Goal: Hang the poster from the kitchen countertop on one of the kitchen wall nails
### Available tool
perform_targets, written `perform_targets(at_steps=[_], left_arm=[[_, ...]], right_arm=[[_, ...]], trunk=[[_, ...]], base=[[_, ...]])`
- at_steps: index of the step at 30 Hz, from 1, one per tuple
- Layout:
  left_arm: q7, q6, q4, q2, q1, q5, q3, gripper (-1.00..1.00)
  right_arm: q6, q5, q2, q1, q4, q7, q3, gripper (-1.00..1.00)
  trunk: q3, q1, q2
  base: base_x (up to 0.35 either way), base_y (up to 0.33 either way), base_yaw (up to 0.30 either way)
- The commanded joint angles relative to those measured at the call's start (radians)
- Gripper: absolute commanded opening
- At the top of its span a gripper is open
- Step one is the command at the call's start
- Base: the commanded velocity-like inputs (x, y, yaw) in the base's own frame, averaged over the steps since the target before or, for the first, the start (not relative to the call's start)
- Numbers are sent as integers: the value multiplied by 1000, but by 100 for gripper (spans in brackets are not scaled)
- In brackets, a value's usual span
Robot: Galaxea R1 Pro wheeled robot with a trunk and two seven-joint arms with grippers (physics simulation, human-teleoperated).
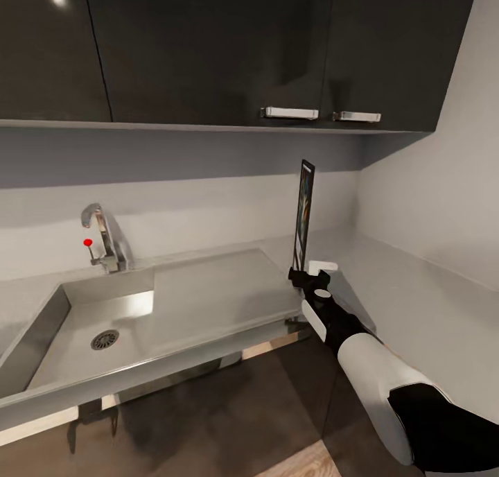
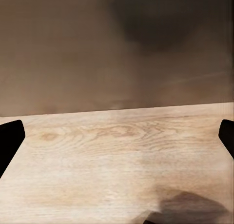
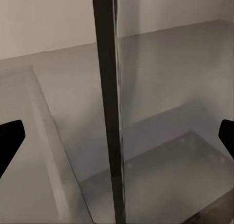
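Head view has the thin black-framed poster standing bolt upright, edge-on, so its colourful artwork shows only as a narrow sliver beside the dark frame. It rises from the right gripper, lifted above the smooth matte grey countertop, just right of the inset steel sink and drainer. The black and white right arm reaches in from the lower right, and the gripper seems clamped on the poster's bottom edge, though I cannot tell for certain from here. In the right wrist view the poster is a dark vertical strip with a pale, glassy face beside it, running between the two black fingertips, which sit wide at the picture's edges. Left wrist view shows the left gripper's black fingertips spread apart over light wood-grain floor.
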Motion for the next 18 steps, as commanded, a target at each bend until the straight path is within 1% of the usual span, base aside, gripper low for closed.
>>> perform_targets(at_steps=[1,9,18], left_arm=[[-7,-1,-1,-1,0,0,4,100],[-7,-1,-1,-1,0,0,4,100],[-7,-1,-1,-1,0,0,4,100]], right_arm=[[-2,-10,-1,0,0,-7,8,100],[-3,-10,-1,-1,0,-7,8,100],[-3,-10,-1,-1,0,-7,8,100]], trunk=[[-1,0,-1],[-1,0,-1],[-1,0,-1]], base=[[22,-20,0],[16,-7,0],[80,-1,0]])
